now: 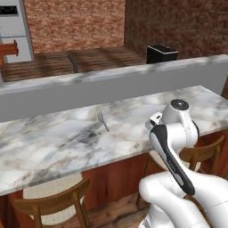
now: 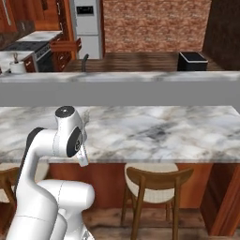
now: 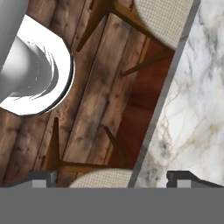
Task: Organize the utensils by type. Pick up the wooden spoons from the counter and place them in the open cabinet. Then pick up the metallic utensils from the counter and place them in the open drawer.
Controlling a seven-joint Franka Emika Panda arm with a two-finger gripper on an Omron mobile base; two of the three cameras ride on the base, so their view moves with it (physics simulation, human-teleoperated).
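white grey-veined marble counter (image 1: pixel 53 138) — thin silver fork (image 1: pixel 103 120), probably, awaits; two-finger gripper (image 3: pixel 113 177) spread wide, empty, overhanging the edge.

Fork (image 1: pixel 103 120) on the counter (image 1: pixel 53 142), stools (image 1: pixel 55 202) below its front edge.

No readable text, no labels, no brands, no numbers, no signs on any surface

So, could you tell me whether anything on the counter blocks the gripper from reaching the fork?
Nothing visible does: the fork lies alone on bare counter, and the open gripper hangs over the counter's near edge.
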